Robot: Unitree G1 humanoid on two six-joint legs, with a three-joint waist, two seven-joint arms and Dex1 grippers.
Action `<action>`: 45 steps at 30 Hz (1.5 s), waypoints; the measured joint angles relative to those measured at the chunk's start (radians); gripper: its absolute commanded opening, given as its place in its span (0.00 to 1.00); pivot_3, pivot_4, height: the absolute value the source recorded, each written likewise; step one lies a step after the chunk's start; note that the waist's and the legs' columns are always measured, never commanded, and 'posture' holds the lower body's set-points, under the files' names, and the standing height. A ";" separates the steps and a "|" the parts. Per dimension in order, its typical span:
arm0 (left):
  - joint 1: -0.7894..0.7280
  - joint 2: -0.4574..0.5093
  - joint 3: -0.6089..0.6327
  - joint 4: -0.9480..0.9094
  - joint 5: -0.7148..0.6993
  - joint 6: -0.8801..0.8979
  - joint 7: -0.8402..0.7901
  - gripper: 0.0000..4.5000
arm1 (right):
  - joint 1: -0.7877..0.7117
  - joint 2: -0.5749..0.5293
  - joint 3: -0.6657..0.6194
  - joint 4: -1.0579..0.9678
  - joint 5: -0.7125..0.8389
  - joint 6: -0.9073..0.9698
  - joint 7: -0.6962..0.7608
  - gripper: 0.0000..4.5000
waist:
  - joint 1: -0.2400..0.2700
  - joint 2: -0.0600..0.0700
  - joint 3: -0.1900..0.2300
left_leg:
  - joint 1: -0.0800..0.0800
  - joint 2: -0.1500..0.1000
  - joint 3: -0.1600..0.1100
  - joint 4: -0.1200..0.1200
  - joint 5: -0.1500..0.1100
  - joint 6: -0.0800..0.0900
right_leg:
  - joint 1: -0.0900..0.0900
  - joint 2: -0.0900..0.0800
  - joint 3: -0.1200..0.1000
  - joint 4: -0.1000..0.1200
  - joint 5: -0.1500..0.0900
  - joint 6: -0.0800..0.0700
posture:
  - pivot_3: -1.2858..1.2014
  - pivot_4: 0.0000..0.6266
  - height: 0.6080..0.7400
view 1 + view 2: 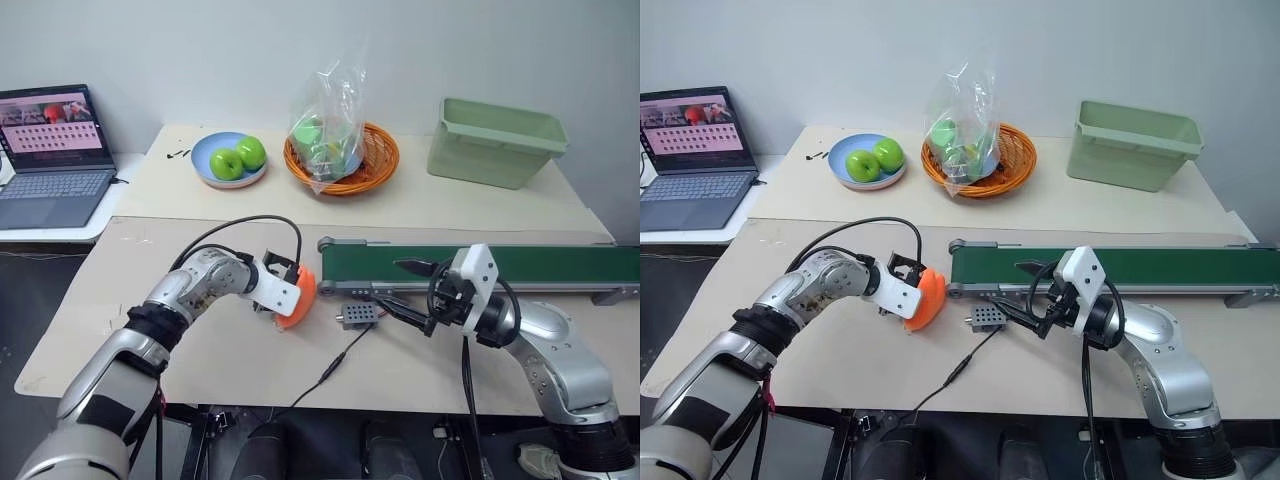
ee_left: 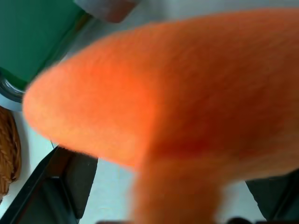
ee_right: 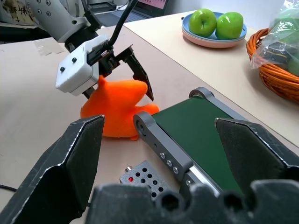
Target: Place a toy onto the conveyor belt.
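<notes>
Item: soft bright orange lobed toy [image 3: 114, 105], lying on the beige tabletop [image 1: 200, 350] just beside the roller end of the dark green conveyor belt in its grey frame [image 1: 480, 266].

Left gripper [image 3: 124, 70]: fingers spread wide, straddling the toy, nothing clamped yet.

Right gripper [image 1: 408, 290]: spread, empty.

Handling: centre the fingers over the toy's bulk before closing; avoid pinching a lobe.

The orange lobed toy [image 3: 117, 109] lies on the table, just beside the dark green conveyor belt's [image 1: 520, 265] end roller.

Head stereo pair overlooking table [image 1: 420, 210], wrist cameras close, sharing toy [image 3: 117, 109]
</notes>
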 measured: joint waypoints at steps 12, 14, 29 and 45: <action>0.301 0.042 0.344 -0.242 -0.275 0.287 0.085 0.99 | 0.025 -0.007 -0.002 -0.003 -0.005 0.000 -0.004 1.00 | -0.011 0.000 0.000 | 0.001 0.000 -0.001 0.000 0.000 0.001 | 0.000 0.000 0.000 0.001 0.000 0.000 | 0.52 0.24 0.81; 0.321 0.021 0.386 -0.269 -0.318 0.346 0.097 0.99 | 0.023 -0.008 -0.001 -0.003 -0.005 0.000 -0.003 1.00 | -0.009 0.000 0.000 | 0.001 0.000 -0.001 0.001 0.000 0.001 | 0.001 0.000 0.000 0.000 0.000 0.000 | 0.52 0.24 0.81; 0.416 -0.143 0.672 -0.477 -0.673 0.741 0.238 0.99 | -0.009 -0.014 0.011 0.026 -0.014 0.000 0.022 1.00 | -0.011 0.000 0.000 | 0.002 0.000 -0.001 0.003 -0.001 0.001 | 0.002 0.000 0.000 0.000 0.000 0.000 | 0.52 0.24 0.81; 0.603 -0.345 0.766 -0.744 -1.156 1.216 0.345 0.99 | 0.009 -0.029 0.022 0.037 -0.020 0.000 0.016 1.00 | -0.018 0.000 0.000 | 0.004 0.000 -0.002 0.004 -0.002 0.002 | 0.003 0.000 0.001 -0.001 -0.002 -0.002 | 0.52 0.24 0.81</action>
